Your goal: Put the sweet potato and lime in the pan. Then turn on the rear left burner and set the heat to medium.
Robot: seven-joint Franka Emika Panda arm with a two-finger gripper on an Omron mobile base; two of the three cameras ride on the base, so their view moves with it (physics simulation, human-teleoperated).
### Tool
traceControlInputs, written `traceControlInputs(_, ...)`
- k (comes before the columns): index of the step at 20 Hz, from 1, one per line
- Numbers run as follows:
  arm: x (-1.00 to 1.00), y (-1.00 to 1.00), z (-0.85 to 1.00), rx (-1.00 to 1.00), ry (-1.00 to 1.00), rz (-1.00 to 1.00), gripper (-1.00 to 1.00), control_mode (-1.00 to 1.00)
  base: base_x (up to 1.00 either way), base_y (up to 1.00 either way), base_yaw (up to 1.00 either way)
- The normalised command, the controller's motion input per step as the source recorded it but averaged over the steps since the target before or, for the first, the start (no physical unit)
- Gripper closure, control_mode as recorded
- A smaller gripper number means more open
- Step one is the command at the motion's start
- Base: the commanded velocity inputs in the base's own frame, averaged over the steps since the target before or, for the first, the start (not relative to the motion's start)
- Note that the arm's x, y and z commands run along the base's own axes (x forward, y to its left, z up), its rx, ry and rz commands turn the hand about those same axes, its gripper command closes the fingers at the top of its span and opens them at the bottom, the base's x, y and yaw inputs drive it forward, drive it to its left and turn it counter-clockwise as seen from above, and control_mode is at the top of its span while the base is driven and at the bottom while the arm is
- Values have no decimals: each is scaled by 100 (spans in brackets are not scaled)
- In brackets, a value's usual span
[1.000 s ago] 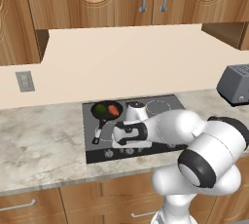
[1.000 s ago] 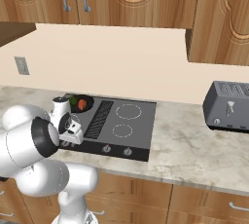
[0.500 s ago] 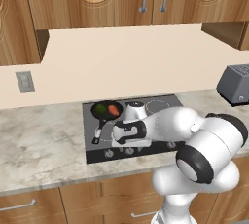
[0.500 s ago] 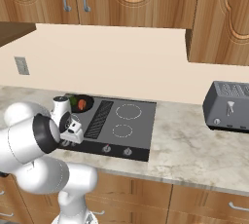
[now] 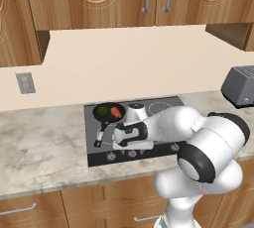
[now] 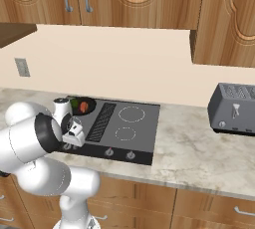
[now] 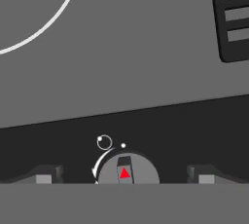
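The black pan sits on the rear left burner of the cooktop, its handle pointing toward the front. Inside it lie the dark green lime and the orange-red sweet potato, side by side; both also appear in the right base view, sweet potato and lime. My gripper hangs low over the cooktop's front control strip, open, its fingertips well apart on either side of a round knob marked with a red triangle, not touching it.
Other knobs line the cooktop's front edge. A slotted vent grille runs down the cooktop's middle. A grey toaster stands on the marble counter at the far right. A wall outlet is at left.
The hand has shifted very slightly to the left. Pan, lime and sweet potato have not moved.
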Motion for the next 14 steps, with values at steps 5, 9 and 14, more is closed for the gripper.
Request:
traceControlInputs(5,-5,0,-2,0,0,0,-100,-100,0,0,0)
traceControlInputs(9,0,0,0,0,0,0,100,-100,0,0,0)
traceControlInputs(14,0,0,0,0,0,0,100,-100,0,0,0)
